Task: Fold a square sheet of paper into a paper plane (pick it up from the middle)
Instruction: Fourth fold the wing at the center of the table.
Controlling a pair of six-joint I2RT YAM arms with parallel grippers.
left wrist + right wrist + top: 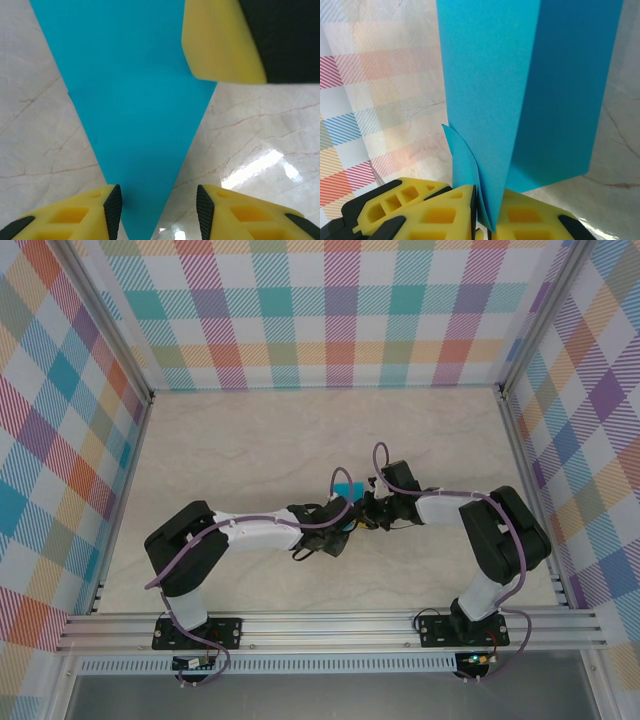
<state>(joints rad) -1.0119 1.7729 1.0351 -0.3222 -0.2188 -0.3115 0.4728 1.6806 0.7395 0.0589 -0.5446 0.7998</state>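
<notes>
The square sheet of paper is teal-blue and folded into a pointed paper plane [490, 75], with one flap [570, 100] spread to the right. My right gripper [485, 212] is shut on its folded edge and holds it above the table. From above, a small patch of the paper plane [349, 488] shows between the two wrists. In the left wrist view the paper plane [135, 100] narrows to a point between the fingers of my left gripper [158, 212]. That gripper is open and its pads [112, 210] do not press the paper. A yellow finger of the right gripper [225, 40] shows at upper right.
Both arms meet over the middle of the marble-patterned table [250, 440]. Checked walls [340, 310] close off the back and both sides. An aluminium rail [330, 625] runs along the near edge.
</notes>
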